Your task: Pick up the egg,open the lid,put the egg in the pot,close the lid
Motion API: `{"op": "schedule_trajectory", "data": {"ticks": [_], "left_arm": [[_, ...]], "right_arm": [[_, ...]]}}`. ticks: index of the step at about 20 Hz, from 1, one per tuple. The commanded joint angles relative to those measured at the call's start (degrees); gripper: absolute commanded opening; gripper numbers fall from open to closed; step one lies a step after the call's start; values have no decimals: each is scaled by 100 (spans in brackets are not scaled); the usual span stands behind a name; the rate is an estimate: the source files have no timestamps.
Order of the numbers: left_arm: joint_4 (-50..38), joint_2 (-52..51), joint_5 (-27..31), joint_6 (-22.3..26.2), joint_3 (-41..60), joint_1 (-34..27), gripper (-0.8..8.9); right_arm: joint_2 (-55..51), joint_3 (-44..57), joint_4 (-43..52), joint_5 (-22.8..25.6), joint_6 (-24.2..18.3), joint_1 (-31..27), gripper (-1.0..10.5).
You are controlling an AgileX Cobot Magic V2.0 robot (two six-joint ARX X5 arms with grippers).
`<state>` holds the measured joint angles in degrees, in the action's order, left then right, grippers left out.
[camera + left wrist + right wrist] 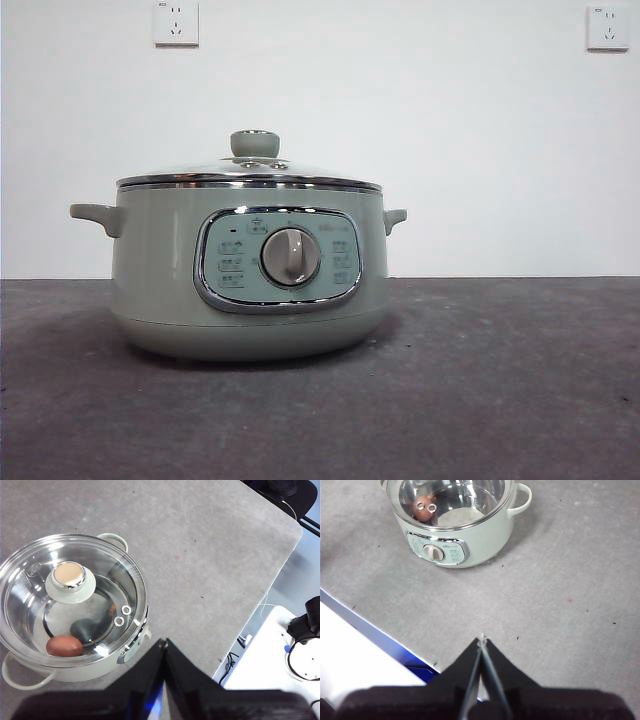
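The pale green pot (250,275) stands on the grey table, its dial facing the front camera. The glass lid (250,172) with its green knob sits closed on the pot. In the left wrist view the lid (70,597) covers the pot (131,647) and the brown egg (64,645) lies inside on the bottom. The right wrist view shows the pot (457,530) and the egg (422,507) under the lid (470,500). My left gripper (163,642) is shut and empty, high above and beside the pot. My right gripper (481,639) is shut and empty, well away from the pot.
The grey table top (500,380) runs wide around the pot. Its edge (260,605) drops off toward a white stand with cables in the left wrist view. A blue-edged white board (365,645) lies at the table edge in the right wrist view.
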<state>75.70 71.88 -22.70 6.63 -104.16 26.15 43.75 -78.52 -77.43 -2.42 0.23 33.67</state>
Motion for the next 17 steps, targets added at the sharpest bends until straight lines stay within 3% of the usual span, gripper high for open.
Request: {"op": "schedule_trajectory", "data": {"ticks": [1, 12, 15, 17], "left_arm": [[-26, 2, -20, -2, 20, 4, -4], [-44, 17, 2, -94, 17, 2, -4], [-743, -4, 13, -35, 22, -48, -4], [-1453, -160, 17, 391, 28, -297, -4]], "right_arm": [[2, 37, -57, -13, 17, 4, 2], [2, 37, -57, -13, 17, 4, 2], [2, 37, -55, -13, 17, 4, 2], [2, 37, -57, -13, 17, 4, 2]]}}
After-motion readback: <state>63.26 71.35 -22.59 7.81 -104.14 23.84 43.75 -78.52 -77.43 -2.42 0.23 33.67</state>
